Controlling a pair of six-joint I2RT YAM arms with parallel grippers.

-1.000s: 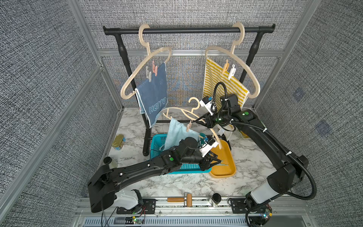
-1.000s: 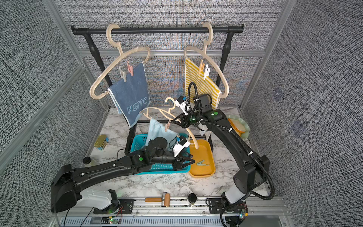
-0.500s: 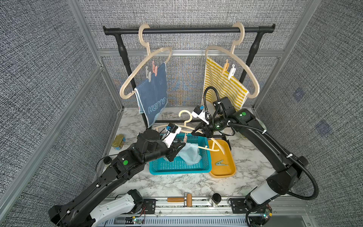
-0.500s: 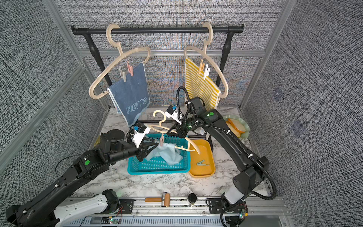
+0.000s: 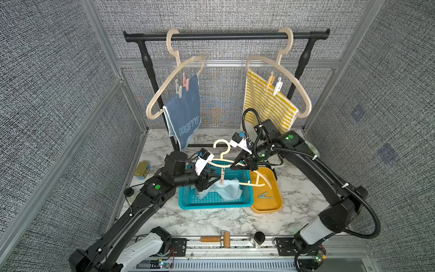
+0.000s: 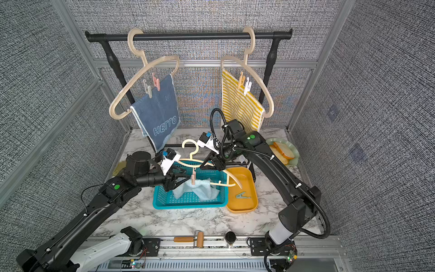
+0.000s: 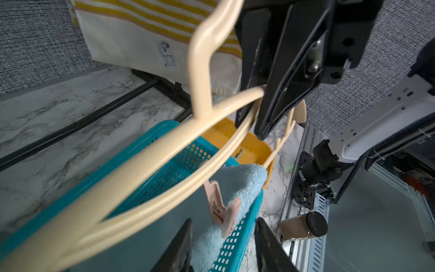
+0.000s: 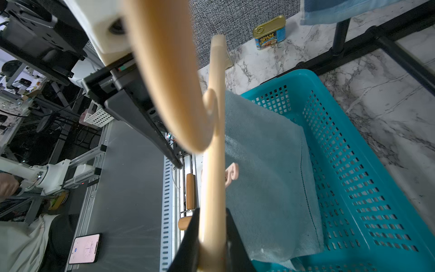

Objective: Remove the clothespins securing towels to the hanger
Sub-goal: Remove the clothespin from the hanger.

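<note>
My right gripper [image 5: 237, 164] is shut on a small beige hanger [image 8: 211, 164] above the teal basket [image 5: 211, 206]. A pink clothespin [image 7: 221, 207] pins the light aqua towel [image 8: 266, 176] to it, and the towel droops into the basket. My left gripper [image 7: 223, 233] is open, its fingers either side of the peg's tail without touching it. On the rack, two pegs [image 5: 183, 86] hold a blue towel [image 5: 186, 110]. An orange peg [image 5: 270, 81] and a white peg [image 5: 277, 86] hold the yellow striped towel [image 5: 266, 103].
A yellow tray [image 5: 270, 207] beside the basket holds a mint green clothespin [image 5: 264, 195]. A Spam can [image 5: 142, 170] stands at the left wall and a plate of food [image 6: 282, 150] behind the right arm. A roller [image 5: 211, 239] and a jar [image 5: 257, 237] sit at the front rail.
My left gripper has swung back from over the yellow tray to the pink clothespin. The right gripper has drawn the small hanger toward the front, and the aqua towel now sags into the basket.
</note>
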